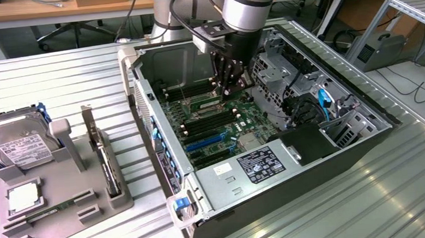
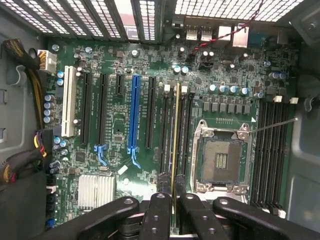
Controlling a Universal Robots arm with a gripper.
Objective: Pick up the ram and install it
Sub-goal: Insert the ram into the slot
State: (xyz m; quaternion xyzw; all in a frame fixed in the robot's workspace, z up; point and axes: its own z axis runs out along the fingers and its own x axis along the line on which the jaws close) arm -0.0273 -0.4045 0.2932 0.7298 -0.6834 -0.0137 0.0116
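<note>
Holding the ram (image 2: 175, 140) edge-down, clenched in the end effector (image 2: 175, 212) so its long edge lines up with the memory slots (image 2: 165, 135) beside the CPU socket (image 2: 220, 160), toward 12 o'clock inside the open case (image 1: 304, 201) in the exterior view.

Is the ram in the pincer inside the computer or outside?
Inside. The pincer holds the ram on edge, lined up along the memory slots. Whether it is pushed fully in, I cannot tell.
</note>
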